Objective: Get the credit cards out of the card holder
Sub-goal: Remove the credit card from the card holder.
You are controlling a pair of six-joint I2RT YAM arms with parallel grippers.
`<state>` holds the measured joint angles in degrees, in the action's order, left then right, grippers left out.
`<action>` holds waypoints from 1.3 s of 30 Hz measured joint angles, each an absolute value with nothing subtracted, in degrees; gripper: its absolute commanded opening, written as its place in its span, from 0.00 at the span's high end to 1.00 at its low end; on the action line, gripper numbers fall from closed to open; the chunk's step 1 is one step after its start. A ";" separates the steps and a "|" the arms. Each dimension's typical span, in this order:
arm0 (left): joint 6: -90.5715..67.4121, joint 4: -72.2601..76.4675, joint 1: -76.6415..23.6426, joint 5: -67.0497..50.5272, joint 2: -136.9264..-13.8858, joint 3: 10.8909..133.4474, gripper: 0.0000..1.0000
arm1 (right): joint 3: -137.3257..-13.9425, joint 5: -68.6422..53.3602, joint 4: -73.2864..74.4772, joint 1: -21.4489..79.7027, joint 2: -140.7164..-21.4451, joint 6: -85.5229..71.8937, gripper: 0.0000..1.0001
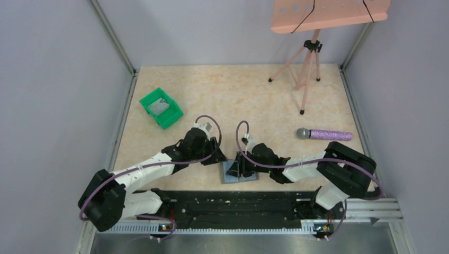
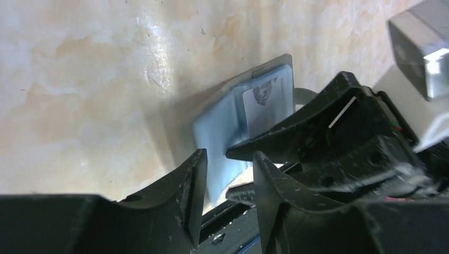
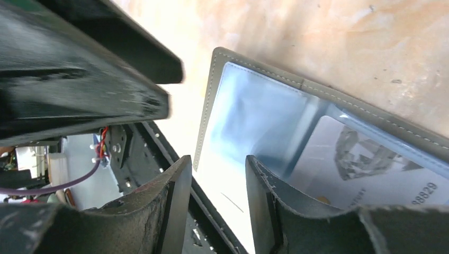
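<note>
**Both grippers spread at the unfolded card holder**

The left gripper (image 2: pixel 229 159) stood with its jaws spread and nothing clamped between them. The pale blue near corner of the card holder (image 3: pixel 254 111) showed through the gap. The right gripper (image 3: pixel 217 161) was likewise spread, with its gap over the holder's left edge. Whether a finger touched the lining could not be determined.

The holder lay unfolded, lining up, on the table (image 1: pixel 238 90), between the two grippers. It sat just beyond the black base rail (image 1: pixel 238 203), so there was little room on its near side. Open tabletop extended beyond its far side.

The right wrist view showed a card (image 3: pixel 365 164) seated in a clear pocket. Its printed digits were partly readable and its right part was cut off by the frame. In the left wrist view the right gripper's finger covered part of the card.

The top view hid part of the holder beneath the right gripper. It alone showed the green bin (image 1: pixel 172 117) well apart at far left, the microphone (image 1: pixel 324 134) at right, and the tripod (image 1: pixel 307 69) near the far edge.
</note>
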<state>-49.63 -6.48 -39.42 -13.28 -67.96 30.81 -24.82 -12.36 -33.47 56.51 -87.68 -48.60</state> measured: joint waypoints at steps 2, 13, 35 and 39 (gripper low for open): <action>-48.77 -8.69 -39.42 -12.36 -66.50 31.81 0.65 | -24.82 -11.86 -33.47 56.51 -88.51 -48.60 0.59; -50.02 -4.45 -39.42 -18.81 -64.47 32.77 0.94 | -24.77 -11.62 -33.41 56.51 -88.44 -48.62 0.62; -51.88 4.99 -41.39 -18.83 -77.32 27.73 0.97 | -19.00 -5.56 -17.26 53.28 -68.16 -46.94 0.84; -52.01 6.52 -41.80 -18.72 -79.61 27.57 0.91 | -17.98 -4.54 -16.93 52.99 -68.55 -46.65 0.84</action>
<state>-52.01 6.52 -41.80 -18.72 -79.61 27.57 -17.98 -4.54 -16.93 52.99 -68.55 -46.65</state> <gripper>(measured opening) 0.050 0.162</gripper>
